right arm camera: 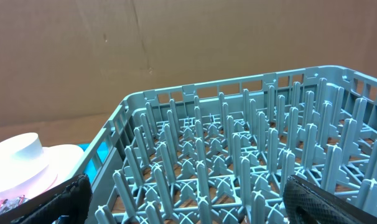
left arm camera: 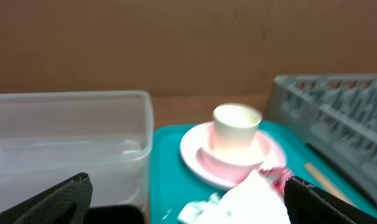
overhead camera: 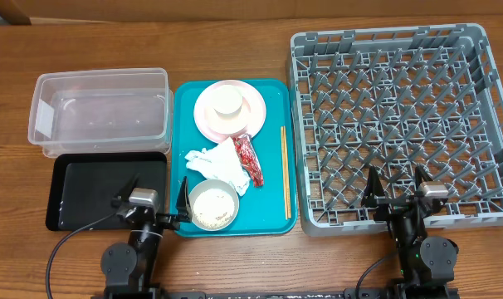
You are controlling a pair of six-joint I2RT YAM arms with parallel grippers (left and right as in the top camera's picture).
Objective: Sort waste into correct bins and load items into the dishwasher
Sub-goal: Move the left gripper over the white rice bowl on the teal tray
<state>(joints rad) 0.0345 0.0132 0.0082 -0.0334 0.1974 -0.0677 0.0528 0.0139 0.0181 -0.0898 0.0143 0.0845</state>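
Right of frame: the dish rack [overhead camera: 384, 37] is showing a grey lattice. Centre: the serving tray [overhead camera: 268, 208] is appearing teal, the plate [overhead camera: 203, 116] pale pink, the cup [overhead camera: 228, 101] and napkin [overhead camera: 220, 159] white, the wrapper [overhead camera: 248, 158] red. Left: the tub [overhead camera: 102, 108] is appearing clear, the shallow tray [overhead camera: 85, 191] black.

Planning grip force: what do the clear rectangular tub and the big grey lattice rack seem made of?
The clear rectangular tub looks like glossy plastic; the table shows through. The big grey lattice rack: probably rigid matte moulded plastic, uniform colour.
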